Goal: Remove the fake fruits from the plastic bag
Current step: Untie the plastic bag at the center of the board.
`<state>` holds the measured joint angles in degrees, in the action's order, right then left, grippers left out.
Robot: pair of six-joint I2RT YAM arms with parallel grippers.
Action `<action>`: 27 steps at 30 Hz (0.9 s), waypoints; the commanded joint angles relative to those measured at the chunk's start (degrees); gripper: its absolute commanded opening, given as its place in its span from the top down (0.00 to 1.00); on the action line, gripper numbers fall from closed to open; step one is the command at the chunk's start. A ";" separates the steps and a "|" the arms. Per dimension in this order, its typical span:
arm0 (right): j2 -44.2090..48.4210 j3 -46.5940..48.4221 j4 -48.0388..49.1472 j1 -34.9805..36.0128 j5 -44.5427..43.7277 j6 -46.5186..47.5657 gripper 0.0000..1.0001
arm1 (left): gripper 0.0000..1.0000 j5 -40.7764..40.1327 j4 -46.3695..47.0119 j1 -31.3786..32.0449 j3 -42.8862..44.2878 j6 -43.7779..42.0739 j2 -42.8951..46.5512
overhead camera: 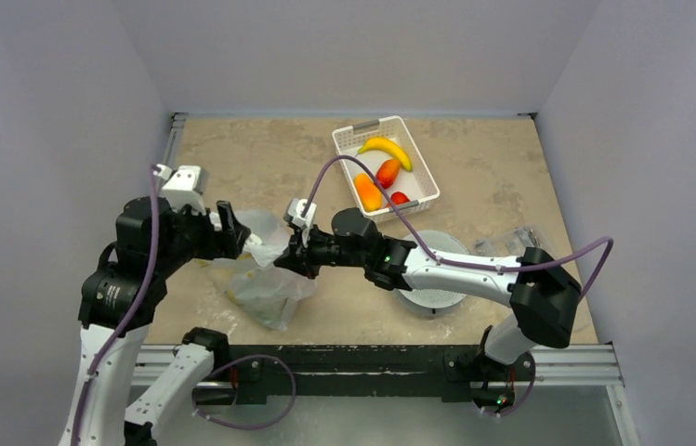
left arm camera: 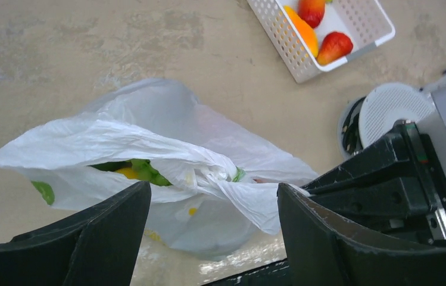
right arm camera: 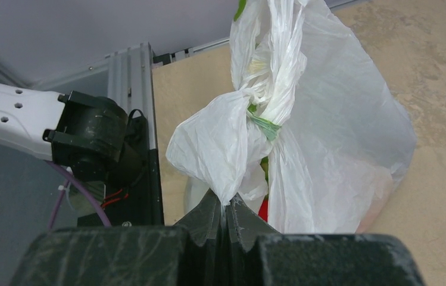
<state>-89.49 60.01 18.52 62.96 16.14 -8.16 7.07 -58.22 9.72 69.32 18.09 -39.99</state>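
Observation:
The plastic bag [overhead camera: 268, 283] lies crumpled on the table at the near left, its knotted top lifted. My right gripper [overhead camera: 294, 256] is shut on a flap of the plastic bag [right arm camera: 327, 131]; the pinch shows in the right wrist view [right arm camera: 227, 205]. My left gripper [overhead camera: 243, 240] is open, and its fingers [left arm camera: 107, 232] are above the left side of the plastic bag [left arm camera: 167, 137] without gripping it. Green fruit [left arm camera: 144, 170] and a yellow one [left arm camera: 127, 173] show through the bag's mouth. A bit of red fruit [right arm camera: 263, 210] shows behind the flap.
A white lattice basket [overhead camera: 355, 139] at the back centre holds a banana [overhead camera: 387, 149], an orange fruit [overhead camera: 368, 191] and two red ones [overhead camera: 388, 172]. A round white disc [overhead camera: 434, 283] lies under the right arm, and clear packaging [overhead camera: 507, 243] lies to its right.

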 commanded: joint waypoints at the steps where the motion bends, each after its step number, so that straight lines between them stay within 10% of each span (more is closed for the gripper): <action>1: 2.99 0.64 0.13 0.07 2.06 2.42 1.00 | 0.22 -4.95 2.44 7.94 -0.07 -17.97 -1.07; 10: 3.71 0.64 0.02 0.04 3.27 2.71 1.00 | 0.16 -10.29 7.86 9.36 -8.96 -41.49 1.19; 21: 2.79 1.23 0.02 0.06 4.51 1.59 1.00 | 0.17 -16.18 19.19 9.35 -11.15 -40.78 -6.14; 27: 2.42 1.83 0.02 0.06 4.69 0.99 1.00 | 0.43 -24.61 19.78 9.18 -11.00 -37.52 -11.00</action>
<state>-88.01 59.99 17.34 62.94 19.14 -6.59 -10.09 -42.44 18.83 58.13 -21.54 -48.60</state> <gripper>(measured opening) 0.005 0.708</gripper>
